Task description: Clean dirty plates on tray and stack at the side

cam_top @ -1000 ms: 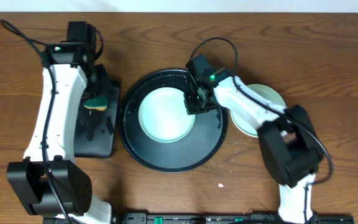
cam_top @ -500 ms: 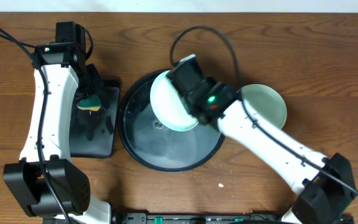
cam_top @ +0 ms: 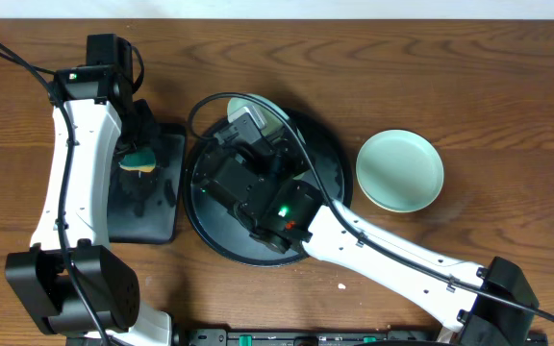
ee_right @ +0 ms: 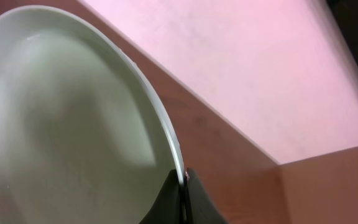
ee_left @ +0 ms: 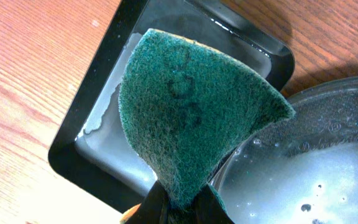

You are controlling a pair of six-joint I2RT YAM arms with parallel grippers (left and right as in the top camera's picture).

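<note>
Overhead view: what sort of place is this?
Probably a robot-testing workbench, not a real kitchen: a left arm and right arm at a wooden table, a wet round black tray, a green scouring sponge.

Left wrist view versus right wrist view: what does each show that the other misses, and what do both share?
Only the left wrist view: the dark green scouring sponge pinched in the left end effector, over the wet rectangular black tray, with the wet large round black tray beside it. Only the right wrist view: the white round plastic plate, tilted, gripped at its rim by the right end effector. Both: the brown wooden table and an end effector shut on its load.
</note>
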